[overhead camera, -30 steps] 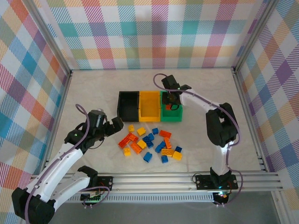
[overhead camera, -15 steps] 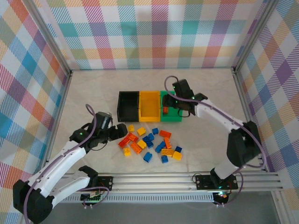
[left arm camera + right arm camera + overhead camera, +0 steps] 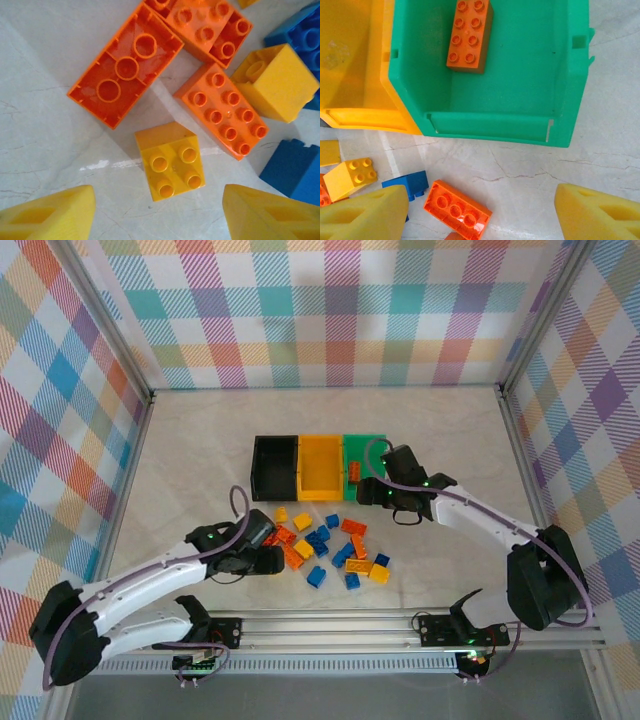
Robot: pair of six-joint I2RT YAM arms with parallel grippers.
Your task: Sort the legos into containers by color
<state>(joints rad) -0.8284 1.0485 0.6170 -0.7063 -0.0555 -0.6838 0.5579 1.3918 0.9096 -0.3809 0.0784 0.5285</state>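
Orange, yellow and blue legos (image 3: 335, 543) lie scattered in front of the joined black (image 3: 272, 468), yellow-orange (image 3: 320, 468) and green (image 3: 372, 446) bins. One orange brick (image 3: 469, 35) lies inside the green bin (image 3: 520, 125). My left gripper (image 3: 268, 560) hovers at the pile's left edge. It (image 3: 160, 220) is open, with a small yellow brick (image 3: 170, 161) on the table between and just ahead of its fingers. My right gripper (image 3: 380, 500) is open and empty just in front of the green bin, above an upside-down orange brick (image 3: 457, 210).
Close around the yellow brick lie an upside-down orange brick (image 3: 125, 65), a studded orange brick (image 3: 222, 110), a larger yellow brick (image 3: 275, 82) and a blue one (image 3: 292, 170). The yellow-orange bin (image 3: 350, 60) borders the green one. Metal frame rails fence the table.
My right gripper left the orange brick in the green bin and drew back toward the pile. My left arm swung right and lowered over the pile's left edge.
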